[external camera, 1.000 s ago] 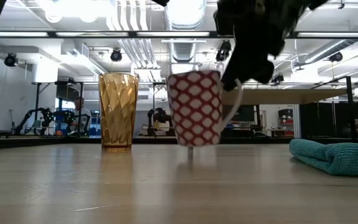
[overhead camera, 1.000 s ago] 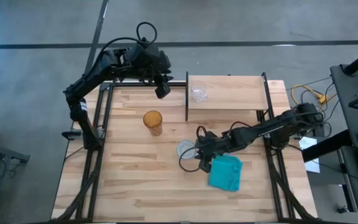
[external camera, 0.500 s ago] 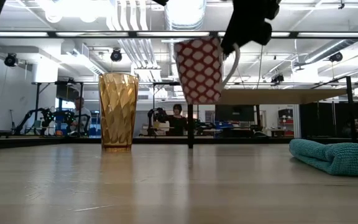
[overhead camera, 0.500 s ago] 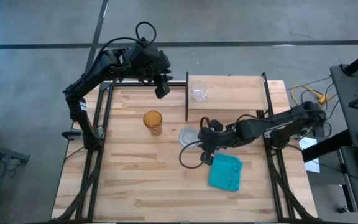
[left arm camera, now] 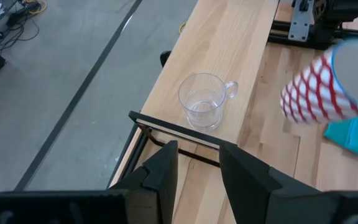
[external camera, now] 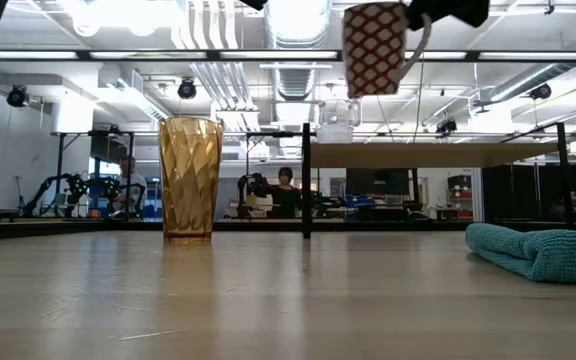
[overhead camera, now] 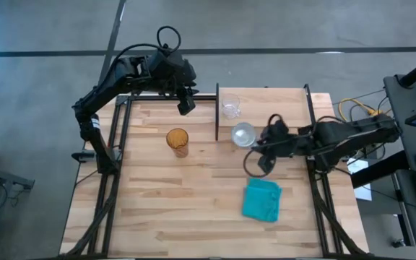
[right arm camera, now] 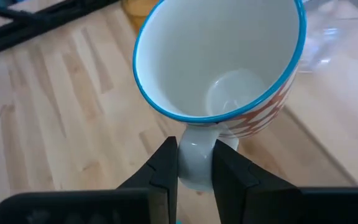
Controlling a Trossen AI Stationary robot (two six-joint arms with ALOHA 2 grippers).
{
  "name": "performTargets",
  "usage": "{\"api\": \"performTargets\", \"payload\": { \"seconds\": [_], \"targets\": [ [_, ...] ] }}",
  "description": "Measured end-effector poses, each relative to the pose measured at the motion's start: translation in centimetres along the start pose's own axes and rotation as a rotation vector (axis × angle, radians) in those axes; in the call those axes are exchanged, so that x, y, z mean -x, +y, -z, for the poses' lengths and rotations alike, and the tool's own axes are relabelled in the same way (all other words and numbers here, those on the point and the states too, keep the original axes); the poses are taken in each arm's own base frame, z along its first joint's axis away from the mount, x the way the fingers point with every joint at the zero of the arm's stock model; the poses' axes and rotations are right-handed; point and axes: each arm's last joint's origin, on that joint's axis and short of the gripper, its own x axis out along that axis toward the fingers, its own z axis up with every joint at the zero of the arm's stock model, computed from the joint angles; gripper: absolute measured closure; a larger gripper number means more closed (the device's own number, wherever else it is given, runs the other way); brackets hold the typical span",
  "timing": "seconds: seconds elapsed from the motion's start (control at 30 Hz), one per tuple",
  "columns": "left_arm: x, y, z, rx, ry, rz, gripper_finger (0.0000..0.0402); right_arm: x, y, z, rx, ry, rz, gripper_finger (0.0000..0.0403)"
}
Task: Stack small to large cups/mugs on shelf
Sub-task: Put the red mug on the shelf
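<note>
A white mug with a red lattice pattern and a blue rim [overhead camera: 243, 134] hangs in my right gripper [overhead camera: 258, 139], by the near edge of the light-wood shelf [overhead camera: 273, 108]. In the low view the mug [external camera: 373, 48] is higher than the shelf board [external camera: 438, 154]. A tiny clear glass cup [overhead camera: 230, 108] stands on its base on the shelf's left part. The amber tumbler [overhead camera: 178, 141] stands on the table left of the shelf. My left gripper [overhead camera: 187, 105] is open and empty, in the air left of the shelf. My right gripper pinches the mug's handle [right arm camera: 196, 155] between its two fingers [right arm camera: 166, 167]. It comes at the handle from the table's right side. The mug is lifted clear of table and shelf, mouth up and slightly tilted, with its handle toward the gripper.
A folded teal cloth [overhead camera: 262, 200] lies on the table near the shelf's front right. The shelf's thin black posts [external camera: 306, 180] stand at its left end. Black frame rails run along the table's left and right edges.
My right gripper, still shut on the mug's handle, has risen and gone toward the table's far and right edges, toward the shelf. The mug has gone from just above the table top to above shelf height, staying mouth up.
</note>
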Motion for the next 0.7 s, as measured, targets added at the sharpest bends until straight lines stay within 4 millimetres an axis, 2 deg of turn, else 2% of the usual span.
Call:
{"api": "performTargets", "payload": {
  "seconds": [0.13, 0.27, 0.7],
  "targets": [
    [0.0, 0.0, 0.0, 0.002, -0.001, 0.000, 0.0297, 2.0, -1.6, 0.2, -0.046, -0.037, 0.047, 0.0342],
    [0.0, 0.0, 0.0, 0.008, -0.004, 0.000, 0.0297, 2.9, -2.8, 0.3, -0.092, -0.047, 0.090, 0.0342],
    [-0.1, 0.0, -0.2, 0.014, -0.024, -0.001, 0.0297, 2.3, -5.3, -0.8, -0.196, -0.062, 0.211, 0.0342]
  ]
}}
